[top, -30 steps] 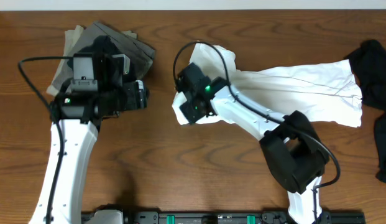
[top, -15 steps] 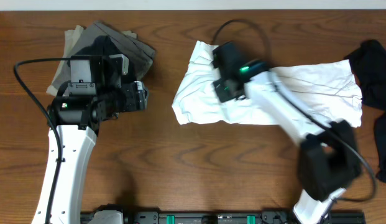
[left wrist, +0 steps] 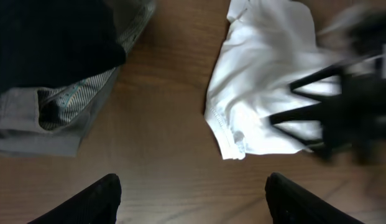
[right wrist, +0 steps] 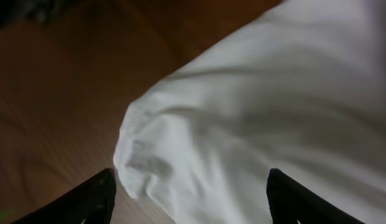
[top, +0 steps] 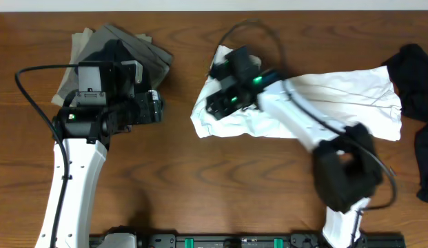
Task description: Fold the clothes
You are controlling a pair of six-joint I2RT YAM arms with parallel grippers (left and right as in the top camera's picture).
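You face a brown wood table with visible grain and a soft sheen, a matt, creased white cloth shirt, a grey woven pile with striped lining, a matt black garment, and a smooth white plastic left arm.

My white, black-jointed left arm rises straight from its base. Its wrist is bent so the black two-finger left gripper points toward my right, fingers spread wide. My white right arm stretches forward and left from a folded black elbow, and its black right gripper tilts downward, fingers likewise wide apart.
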